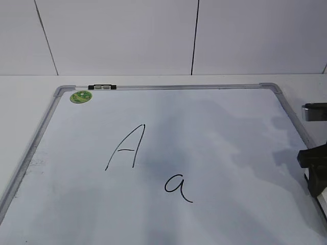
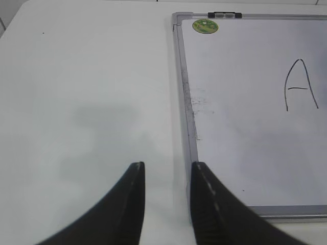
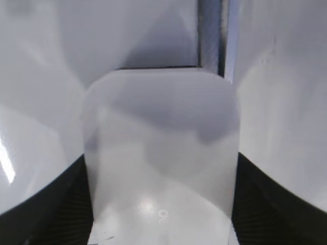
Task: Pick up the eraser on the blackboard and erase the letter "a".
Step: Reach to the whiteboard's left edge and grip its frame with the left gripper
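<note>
The blackboard (image 1: 219, 127) is a white dry-erase board with a silver frame, lying flat on the table. The letter "a" (image 1: 178, 188) is written in black near its middle front. My right gripper (image 1: 314, 171) is at the board's right edge. In the right wrist view its black jaws (image 3: 161, 171) press both sides of the white eraser (image 3: 161, 148), which has a small grey logo. My left gripper (image 2: 166, 171) is open and empty over the table, beside the board's left frame (image 2: 185, 102). The left wrist view does not show the "a".
A capital "A" (image 1: 125, 148) stands left of and behind the "a"; it also shows in the left wrist view (image 2: 301, 84). A green round sticker (image 1: 80, 96) and a black clip (image 1: 102, 87) sit at the board's far left corner. A white table (image 2: 82, 92) surrounds the board.
</note>
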Controlling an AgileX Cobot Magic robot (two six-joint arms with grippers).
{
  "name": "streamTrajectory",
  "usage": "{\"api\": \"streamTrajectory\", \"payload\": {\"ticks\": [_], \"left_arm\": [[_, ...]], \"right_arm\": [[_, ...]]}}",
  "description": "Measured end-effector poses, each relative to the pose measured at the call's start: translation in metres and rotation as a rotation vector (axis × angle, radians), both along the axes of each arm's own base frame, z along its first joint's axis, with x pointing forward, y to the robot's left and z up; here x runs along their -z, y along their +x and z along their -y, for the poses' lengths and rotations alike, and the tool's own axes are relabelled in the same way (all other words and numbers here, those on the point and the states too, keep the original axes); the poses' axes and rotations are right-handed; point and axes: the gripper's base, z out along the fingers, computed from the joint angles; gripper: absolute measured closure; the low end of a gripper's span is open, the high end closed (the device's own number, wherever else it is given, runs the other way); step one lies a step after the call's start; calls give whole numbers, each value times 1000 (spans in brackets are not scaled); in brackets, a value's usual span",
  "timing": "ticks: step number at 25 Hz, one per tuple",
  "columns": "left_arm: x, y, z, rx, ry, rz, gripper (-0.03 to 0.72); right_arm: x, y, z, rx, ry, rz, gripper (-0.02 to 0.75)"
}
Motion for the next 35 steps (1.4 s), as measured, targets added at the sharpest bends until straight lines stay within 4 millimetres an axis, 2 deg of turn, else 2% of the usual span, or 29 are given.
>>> {"api": "streamTrajectory", "payload": {"ticks": [10,21,26,35], "left_arm": [[0,0,0,0,0,0,454],[0,0,0,0,0,0,454],[0,0,0,0,0,0,454],[0,0,0,0,0,0,454]], "right_arm": [[-33,15,-8,-7,39,-5,204],[-94,38,-74,-225,70,186,204],[-100,37,-92,-289,78,206,204],[-101,37,-94,-304,84,208,204]]}}
